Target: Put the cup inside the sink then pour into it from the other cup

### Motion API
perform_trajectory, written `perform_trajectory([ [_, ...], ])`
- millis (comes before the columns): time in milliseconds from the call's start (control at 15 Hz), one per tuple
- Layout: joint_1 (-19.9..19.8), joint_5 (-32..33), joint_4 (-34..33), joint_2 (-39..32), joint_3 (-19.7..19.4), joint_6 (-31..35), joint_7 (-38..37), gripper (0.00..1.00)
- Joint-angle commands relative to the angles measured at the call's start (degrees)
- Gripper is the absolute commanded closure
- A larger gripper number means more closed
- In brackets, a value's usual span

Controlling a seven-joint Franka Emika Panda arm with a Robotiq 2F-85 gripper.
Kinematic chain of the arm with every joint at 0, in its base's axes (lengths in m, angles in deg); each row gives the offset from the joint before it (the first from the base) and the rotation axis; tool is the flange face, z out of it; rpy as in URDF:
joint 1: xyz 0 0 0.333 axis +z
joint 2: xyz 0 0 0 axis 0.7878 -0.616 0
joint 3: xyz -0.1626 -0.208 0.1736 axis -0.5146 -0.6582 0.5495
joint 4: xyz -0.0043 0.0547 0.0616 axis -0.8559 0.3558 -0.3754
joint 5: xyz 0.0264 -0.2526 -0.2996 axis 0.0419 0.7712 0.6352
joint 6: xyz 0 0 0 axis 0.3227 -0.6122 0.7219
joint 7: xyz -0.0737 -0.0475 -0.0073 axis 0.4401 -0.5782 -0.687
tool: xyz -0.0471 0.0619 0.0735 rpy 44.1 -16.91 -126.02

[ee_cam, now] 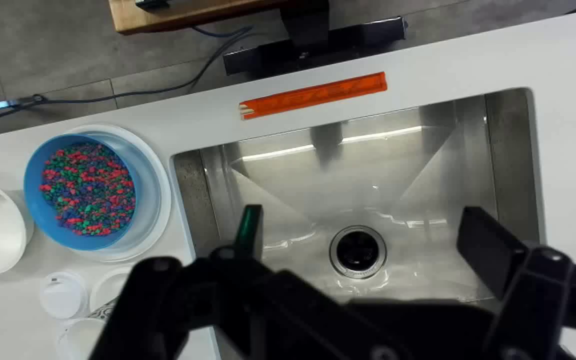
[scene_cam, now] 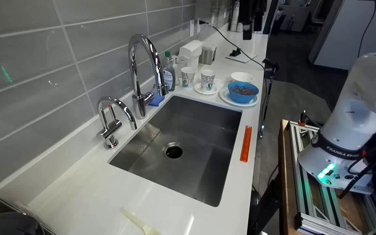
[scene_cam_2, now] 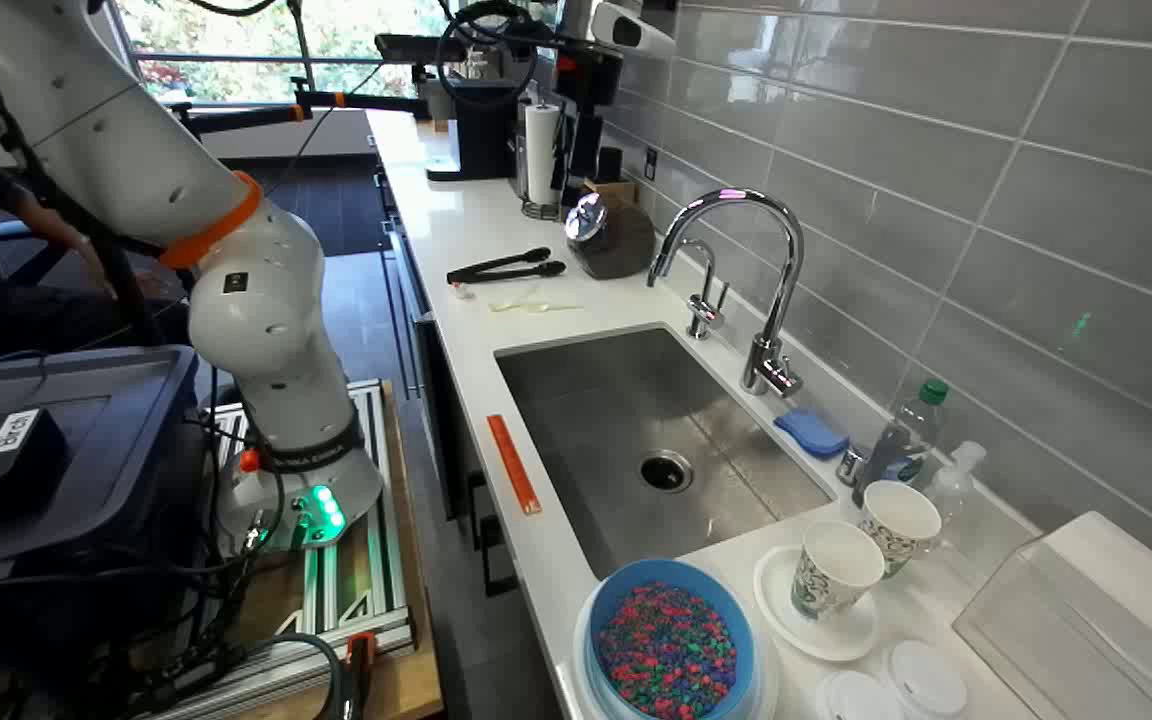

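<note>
Two pale paper cups with a leafy print stand upright on the counter beyond the sink (scene_cam: 204, 166). One cup (scene_cam: 207, 78) rests on a small white plate; the other cup (scene_cam: 187, 76) is beside it, nearer the tiled wall. Both cups (scene_cam_2: 834, 572) also show in an exterior view, while the wrist view catches only a patterned side of one cup (ee_cam: 103, 311), mostly covered by a gripper link. My gripper (ee_cam: 363, 232) hangs open above the steel basin, its fingers (ee_cam: 485, 252) wide apart on either side of the drain (ee_cam: 358, 251), with nothing between them.
A blue bowl (scene_cam_2: 671, 640) of coloured bits sits on a white plate at the sink's corner. Tall and small faucets (scene_cam: 139, 75) rise on the wall side. An orange strip (ee_cam: 313, 95) lies along the front edge. A soap bottle (scene_cam_2: 906, 440) stands behind the cups.
</note>
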Motion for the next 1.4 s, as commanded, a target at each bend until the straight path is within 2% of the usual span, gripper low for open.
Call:
perform_trajectory([
  [0,0.4,0.1,-0.2,-0.1,-0.3,-0.2,-0.2,0.0],
  [467,0.4,0.1,-0.2,-0.1,-0.3,-0.2,-0.2,0.0],
  [533,-0.2,-0.6,-1.0,-2.0,-0.8,-0.2,-1.3,0.0],
  [667,-2.3,-1.4,-0.5,-4.8,-1.8,6.8,-6.7,0.0],
  [1133,-4.5,-5.6,-0.6,-14.5,-5.4,34.4,-13.0,0.0],
  [1333,-5.4,-5.0,-0.7,-17.9,-6.3,41.4,-15.5,0.0],
])
